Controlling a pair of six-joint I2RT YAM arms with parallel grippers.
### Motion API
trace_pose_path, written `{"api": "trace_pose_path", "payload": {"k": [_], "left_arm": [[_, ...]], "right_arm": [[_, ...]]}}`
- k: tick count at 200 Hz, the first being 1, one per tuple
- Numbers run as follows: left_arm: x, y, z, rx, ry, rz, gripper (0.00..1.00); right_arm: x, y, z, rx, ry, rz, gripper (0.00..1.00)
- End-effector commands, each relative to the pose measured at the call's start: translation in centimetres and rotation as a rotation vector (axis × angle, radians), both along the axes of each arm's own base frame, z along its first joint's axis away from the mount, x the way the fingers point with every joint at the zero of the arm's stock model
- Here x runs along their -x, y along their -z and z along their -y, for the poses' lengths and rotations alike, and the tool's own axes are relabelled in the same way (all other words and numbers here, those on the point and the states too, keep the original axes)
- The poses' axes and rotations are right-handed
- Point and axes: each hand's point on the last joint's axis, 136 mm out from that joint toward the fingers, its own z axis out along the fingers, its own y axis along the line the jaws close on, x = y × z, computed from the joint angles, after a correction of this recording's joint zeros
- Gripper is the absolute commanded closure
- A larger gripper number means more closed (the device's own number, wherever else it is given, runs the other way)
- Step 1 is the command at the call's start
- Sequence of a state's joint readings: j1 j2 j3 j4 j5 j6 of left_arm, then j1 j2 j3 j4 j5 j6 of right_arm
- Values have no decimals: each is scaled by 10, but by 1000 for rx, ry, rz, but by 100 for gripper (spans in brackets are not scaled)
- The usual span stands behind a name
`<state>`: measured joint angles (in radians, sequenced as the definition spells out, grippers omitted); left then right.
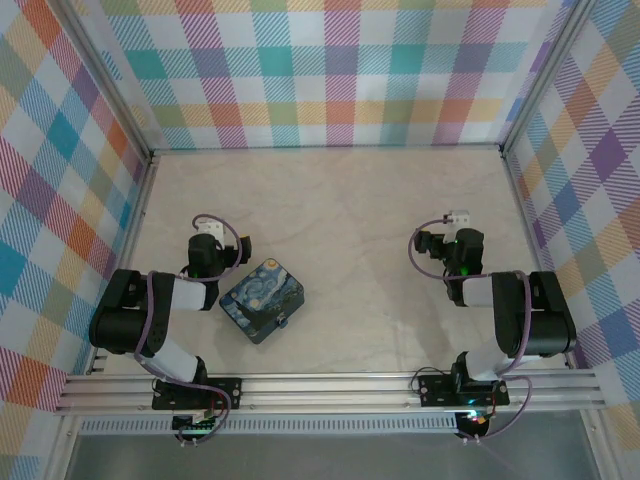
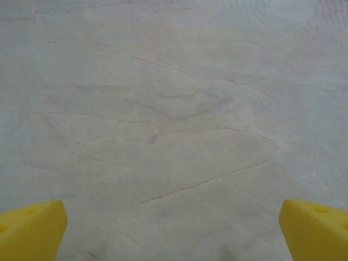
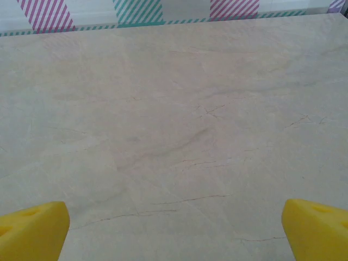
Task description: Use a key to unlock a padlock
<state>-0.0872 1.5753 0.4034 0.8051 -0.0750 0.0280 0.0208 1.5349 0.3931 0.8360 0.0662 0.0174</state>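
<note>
Neither the padlock nor the key can be seen; both are hidden or out of view. My left gripper (image 2: 174, 235) hangs over bare marble table, its yellow fingertips (image 2: 31, 231) far apart with nothing between them. My right gripper (image 3: 174, 232) is open the same way over bare table, yellow fingertips (image 3: 32, 231) at the frame's bottom corners. In the top view both arms are folded back near their bases, the left gripper (image 1: 208, 240) at the left and the right gripper (image 1: 455, 242) at the right.
A small blue case (image 1: 262, 300) printed with a swirling night-sky painting lies flat just right of the left arm, a small dark tab at its near right edge. Checked walls (image 1: 330, 70) close the table on three sides. An aluminium rail (image 1: 330, 385) runs along the near edge.
</note>
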Motion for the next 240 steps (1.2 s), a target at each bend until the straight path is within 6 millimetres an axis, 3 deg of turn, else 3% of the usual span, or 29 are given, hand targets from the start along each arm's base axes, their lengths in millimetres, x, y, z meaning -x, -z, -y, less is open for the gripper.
{"api": "trace_pose_path", "payload": {"k": [1,185,216,240], "left_arm": [[-7,-11,-4,-8,1,29,0],[-7,-11,-8,0,-16,24,0],[-6,-26,-26,-8,-131,6,0],[-8,-45,-28,-16,-145,-22,0]], "right_arm": [[-4,-7,-4,-4,-19,24,0],[-4,-7,-4,-6,-20,24,0],[-4,-18,-6,-6,-32,2,0],[-4,-33,-8,-6,-45,-54,0]]}}
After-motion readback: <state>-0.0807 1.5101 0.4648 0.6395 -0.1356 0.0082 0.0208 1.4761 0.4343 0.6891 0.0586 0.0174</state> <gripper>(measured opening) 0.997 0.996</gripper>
